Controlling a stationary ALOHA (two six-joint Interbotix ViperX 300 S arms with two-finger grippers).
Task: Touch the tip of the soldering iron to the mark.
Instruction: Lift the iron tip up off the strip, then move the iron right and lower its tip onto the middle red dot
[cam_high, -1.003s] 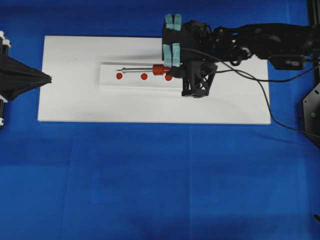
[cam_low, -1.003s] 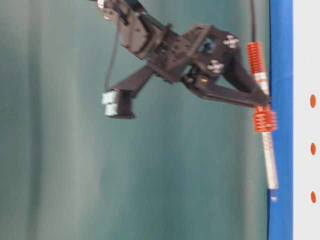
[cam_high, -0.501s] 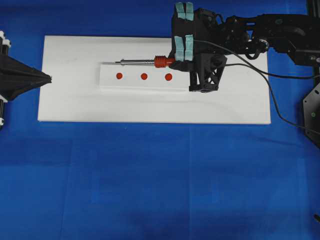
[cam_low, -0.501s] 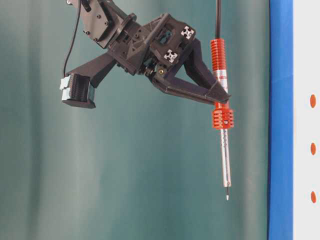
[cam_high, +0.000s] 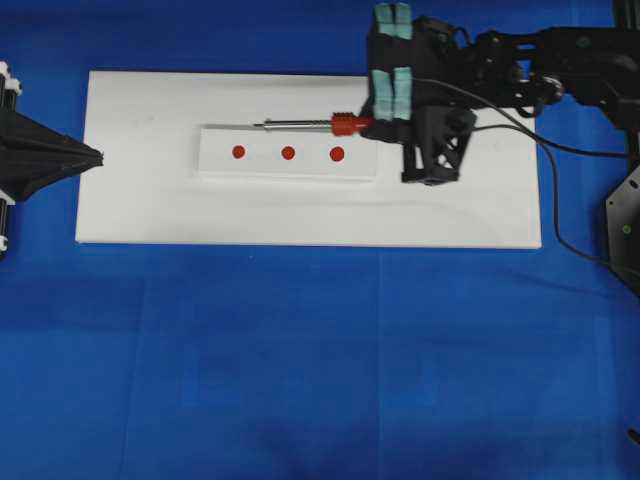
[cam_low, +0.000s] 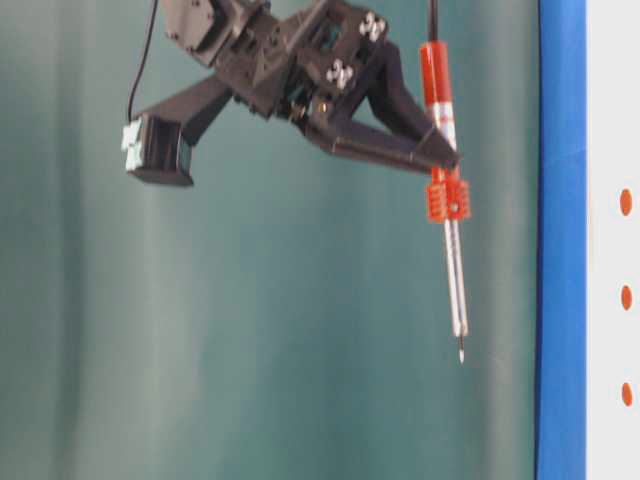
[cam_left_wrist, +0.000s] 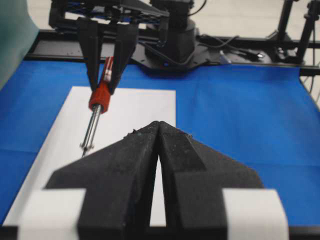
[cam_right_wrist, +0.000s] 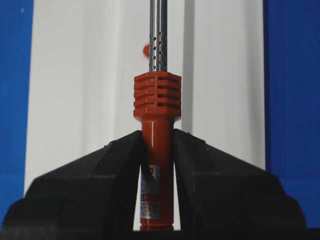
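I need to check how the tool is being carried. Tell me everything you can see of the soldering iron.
The soldering iron is a slim tool with a labelled red-orange handle, a ribbed collar, a perforated silver shaft and a pointed tip. The right gripper is shut on its handle, just behind the ribbed flange. In the overhead view it lies along the far edge of the white strip, beside the three red marks. The table-level view shows it clear of the board, touching nothing else. A black cord trails from the gripper end.

We saw the soldering iron (cam_right_wrist: 157, 125) with glossy red-orange plastic handle, polished perforated metal shaft, right gripper (cam_right_wrist: 157, 165) fingers matt black, grainy, white board (cam_high: 140, 200) smooth matt, blue table cover (cam_high: 300, 350) cloth-like.
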